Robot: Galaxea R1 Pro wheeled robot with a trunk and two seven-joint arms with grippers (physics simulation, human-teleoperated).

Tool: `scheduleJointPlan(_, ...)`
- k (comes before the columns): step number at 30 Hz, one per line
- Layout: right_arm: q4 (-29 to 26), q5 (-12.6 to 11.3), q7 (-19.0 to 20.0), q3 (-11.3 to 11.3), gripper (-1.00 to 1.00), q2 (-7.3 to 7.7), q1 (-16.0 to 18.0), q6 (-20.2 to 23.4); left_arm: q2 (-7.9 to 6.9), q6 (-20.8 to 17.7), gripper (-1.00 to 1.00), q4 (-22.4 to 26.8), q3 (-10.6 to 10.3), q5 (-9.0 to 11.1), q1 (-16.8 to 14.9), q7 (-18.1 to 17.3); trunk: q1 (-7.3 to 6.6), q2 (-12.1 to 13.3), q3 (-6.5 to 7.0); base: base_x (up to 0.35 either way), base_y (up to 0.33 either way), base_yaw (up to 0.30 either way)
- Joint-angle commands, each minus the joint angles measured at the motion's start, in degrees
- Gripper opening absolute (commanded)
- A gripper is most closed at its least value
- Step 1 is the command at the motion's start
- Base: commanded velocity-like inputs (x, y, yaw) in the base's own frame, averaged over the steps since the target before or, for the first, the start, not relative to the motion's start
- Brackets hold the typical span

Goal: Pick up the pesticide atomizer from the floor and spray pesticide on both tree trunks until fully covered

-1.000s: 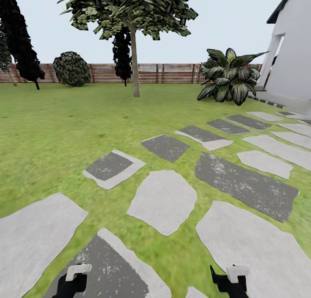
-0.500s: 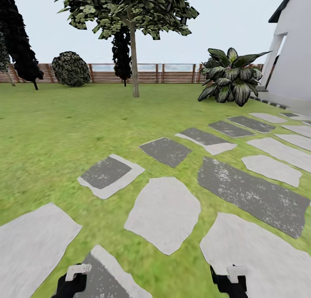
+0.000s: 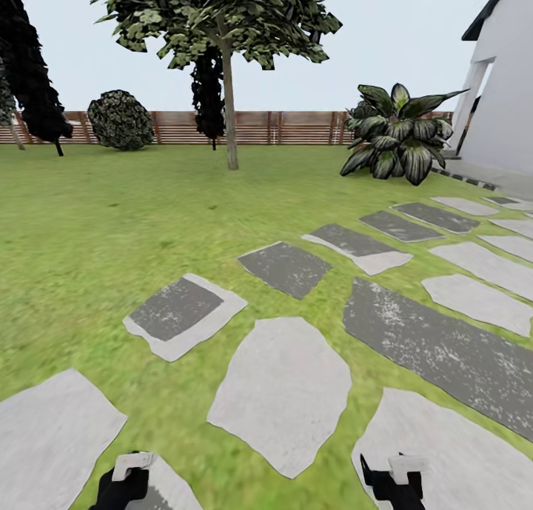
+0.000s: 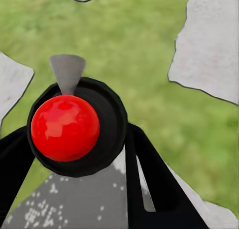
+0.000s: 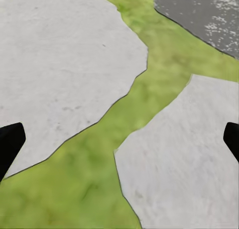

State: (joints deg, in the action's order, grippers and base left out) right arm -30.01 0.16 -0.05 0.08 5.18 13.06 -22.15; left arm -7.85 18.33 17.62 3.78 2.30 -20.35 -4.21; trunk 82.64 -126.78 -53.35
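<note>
No readable text, label, brand, number or sign appears on anything here.

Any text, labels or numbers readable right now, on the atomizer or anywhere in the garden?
No readable text in any view.
Pesticide atomizer, held between the left gripper's fingers: only its red top and dark rim face the camera; no label side is in sight.
Fence, house wall and stone slabs: no signs or numbers.
</note>
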Motion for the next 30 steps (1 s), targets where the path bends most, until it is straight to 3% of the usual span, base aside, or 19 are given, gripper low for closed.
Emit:
scheduleJointPlan(1, 0.0, 0.0, 0.0, 0.0, 1.0, 0.01, 0.0, -0.2, 0.02, 0.1, -1.0, 0.0, 0.3, 0.2, 0.0, -0.5, 0.02, 0.0, -0.05, 0.339, 0.0, 0.0)
scheduleJointPlan(30, 0.0, 0.0, 0.1, 0.0, 1.0, 0.01, 0.0, -0.2, 0.02, 0.1, -1.0, 0.0, 0.3, 0.2, 0.0, -0.5, 0.02, 0.0, -0.05, 0.339, 0.0, 0.0)
